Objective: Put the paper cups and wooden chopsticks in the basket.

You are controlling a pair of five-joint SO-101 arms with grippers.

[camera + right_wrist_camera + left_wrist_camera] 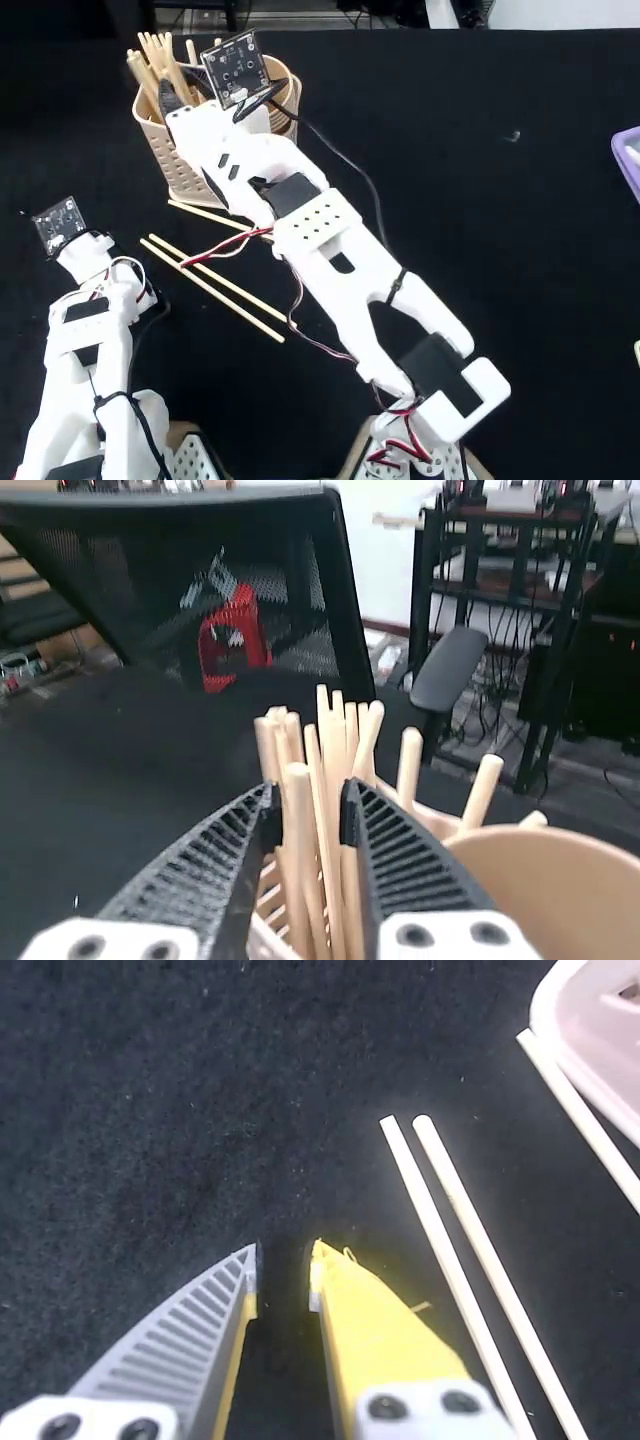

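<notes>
The right hand [306, 802] is hovering over the basket [178, 168], its jaws part open around chopsticks standing in the bundle inside, next to the paper cup [545, 880]. The left hand [283, 1256] is hanging slightly spread and empty near the basket, beside the loose chopsticks [215, 285] lying on the counter [480, 150]. My worry is the lift. If the right hand lifts before opening wider, it's likely dragging a stick back out or tipping the basket.
</notes>
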